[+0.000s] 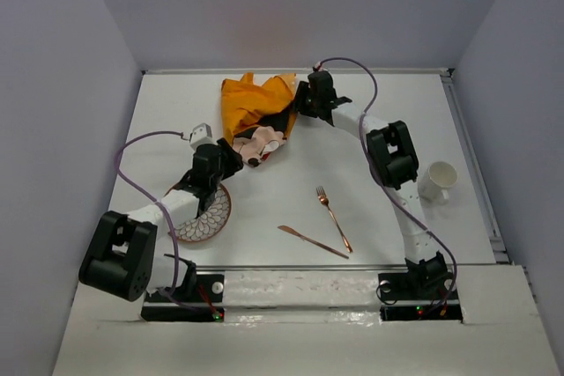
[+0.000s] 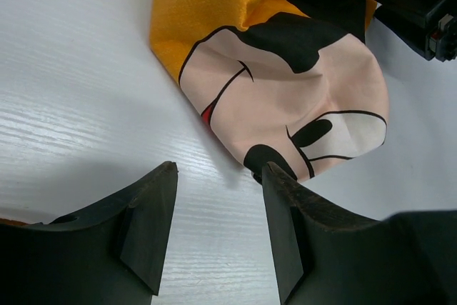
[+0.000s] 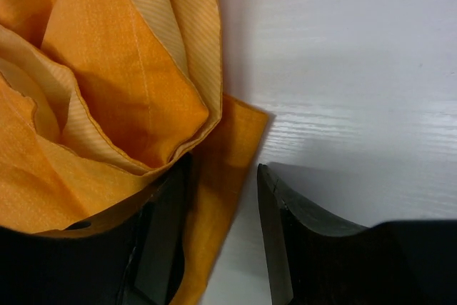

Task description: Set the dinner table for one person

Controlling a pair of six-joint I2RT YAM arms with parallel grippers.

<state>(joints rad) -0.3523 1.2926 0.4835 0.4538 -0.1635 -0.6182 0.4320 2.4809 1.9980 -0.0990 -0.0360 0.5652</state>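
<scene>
Bench (image 1: 388, 121): white, flat, faintly wood-grained, lying directly beneath both tools. Left tool (image 2: 218, 176) is hovering low, left of the bench centre, jaws released with nothing between them; the tip of the printed cloth (image 2: 285, 83) is lying just ahead. Right tool (image 3: 221, 169) is sitting near the far edge, jaws parted and straddling the crumpled, orange, woven cloth's hem without pinching it

Crumpled orange mat (image 1: 256, 110), plate (image 1: 211, 219), fork (image 1: 334, 217), knife (image 1: 313, 242), mug (image 1: 437, 180)

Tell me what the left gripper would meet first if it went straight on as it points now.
Most likely the crumpled Mickey Mouse cloth mat, lying just ahead of the open left gripper; exact depth is unclear.
</scene>
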